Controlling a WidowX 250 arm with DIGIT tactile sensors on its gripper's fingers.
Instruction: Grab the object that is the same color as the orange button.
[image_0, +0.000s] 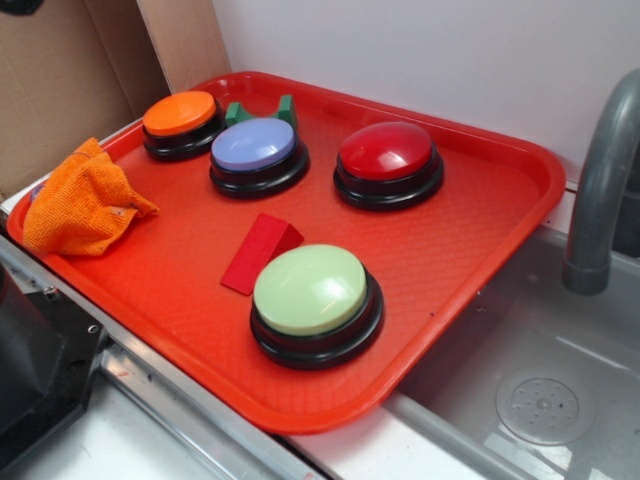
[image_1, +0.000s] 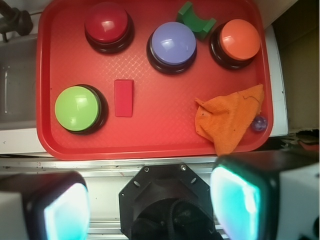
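Note:
The object, a crumpled orange cloth (image_0: 82, 203) (image_1: 229, 118), lies on the left edge of the red tray (image_0: 480, 240) (image_1: 150, 140), partly draped over the rim. The orange button (image_0: 181, 122) (image_1: 239, 42) stands at the tray's back left corner, just behind the cloth. My gripper (image_1: 150, 202) hangs high above the tray's near side, open, its two pads (image_1: 235, 200) wide apart with nothing between them. The gripper's fingers do not show in the exterior view.
On the tray stand a purple button (image_0: 257, 154), a red button (image_0: 388, 162) and a green button (image_0: 315, 300), plus a red wedge block (image_0: 260, 250) and a green block (image_0: 260, 113). A small purple ball (image_1: 259, 123) sits by the cloth. Grey tap (image_0: 600, 180) and sink (image_0: 540, 400) lie right.

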